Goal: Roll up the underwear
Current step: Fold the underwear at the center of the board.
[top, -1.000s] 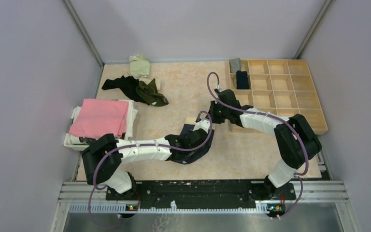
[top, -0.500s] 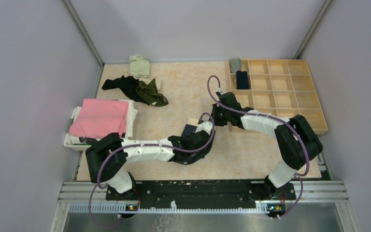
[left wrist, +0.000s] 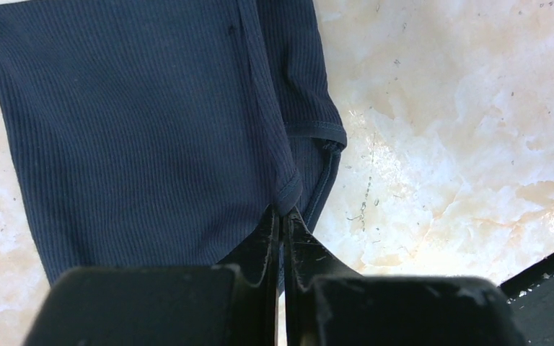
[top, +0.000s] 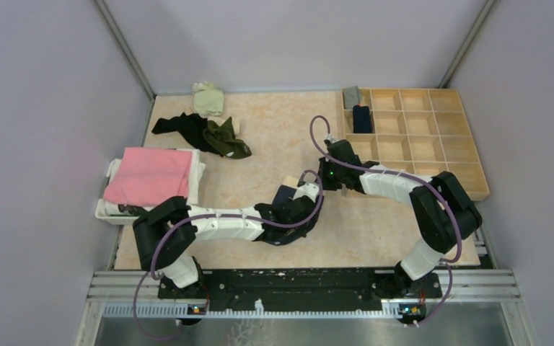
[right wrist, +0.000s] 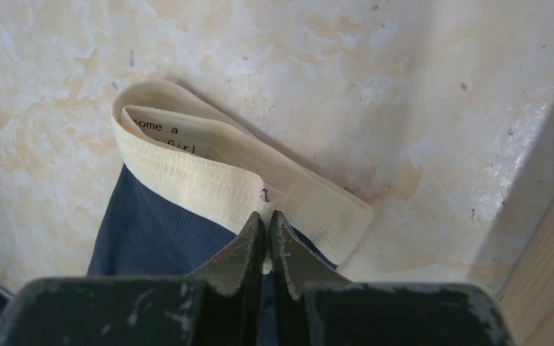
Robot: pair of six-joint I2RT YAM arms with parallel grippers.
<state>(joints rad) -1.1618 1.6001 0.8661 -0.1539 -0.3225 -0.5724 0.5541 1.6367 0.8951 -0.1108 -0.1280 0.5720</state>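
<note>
**Underwear job barely a third through, by my count, as both claws stretch a navy pair**

From my remote desk I see the navy underwear (top: 283,194) lying flat on the table (top: 274,137), just off the near-left corner of the wooden tray (top: 469,137). The left gripper (left wrist: 283,213) has its jaws pressed together on the hem at the leg end. The right gripper (right wrist: 267,216) is clamped the same way on the beige waistband (right wrist: 209,173) at the end nearer the tray. The cloth lies drawn out between them with no turn of a roll in it yet, so I judge this pair is only being folded over, one side onto the other.

Two pieces look finished: a grey roll (top: 351,96) and a navy roll (top: 361,119) sit in the tray's far-left compartments, and every other compartment that the arm does not hide is bare. To the left of the tray and well apart from it, a dark and olive heap (top: 213,135) and a pale green piece (top: 208,98) wait unrolled. The pink cloth (top: 150,174), farther left again, is not part of the job.

The only writing I can read is printed inside the waistband: "ome a" on one line, its first letter lost in the fold, and "Girl" below it. I can make out no brand name.
</note>
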